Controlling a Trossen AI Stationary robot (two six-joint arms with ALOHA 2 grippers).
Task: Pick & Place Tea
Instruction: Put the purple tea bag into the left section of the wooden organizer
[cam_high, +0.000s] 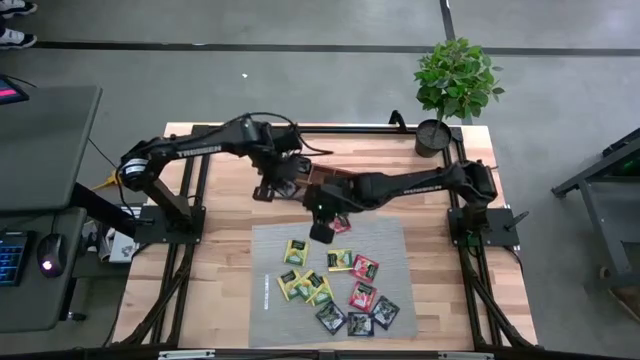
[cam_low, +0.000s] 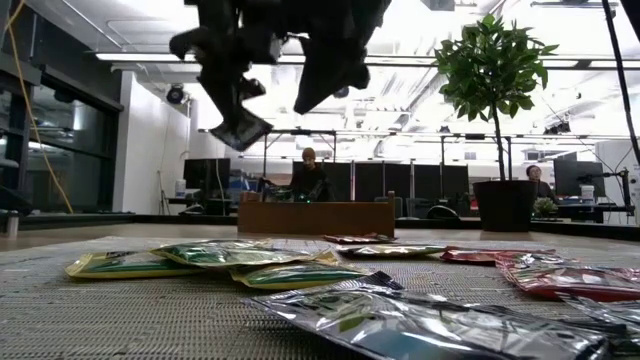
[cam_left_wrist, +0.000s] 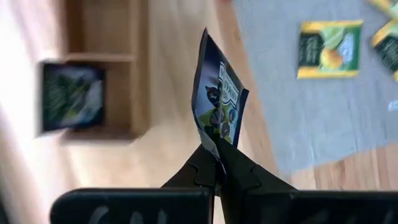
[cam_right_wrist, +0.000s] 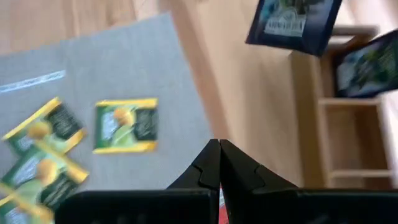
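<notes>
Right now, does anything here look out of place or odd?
Nothing looks damaged or spilled. The left gripper pinches a black square tea sachet by one corner, so it sits tilted near the brown wooden tray, which already holds one sachet.

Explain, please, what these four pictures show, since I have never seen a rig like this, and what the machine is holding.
Two dark robot arms work at a wooden table. One picture looks straight down, one looks level across the tabletop, and two come from cameras on the arms' wrists. On the large grey mat lie small flat square tea sachets in yellow-green, red-pink and black. The left gripper is near the brown wooden tray and pinches a black sachet upright by its edge. Another dark sachet already lies in the tray. The right gripper is at the mat's far edge with its fingers closed, holding nothing. A potted plant stands in the table's corner.
</notes>
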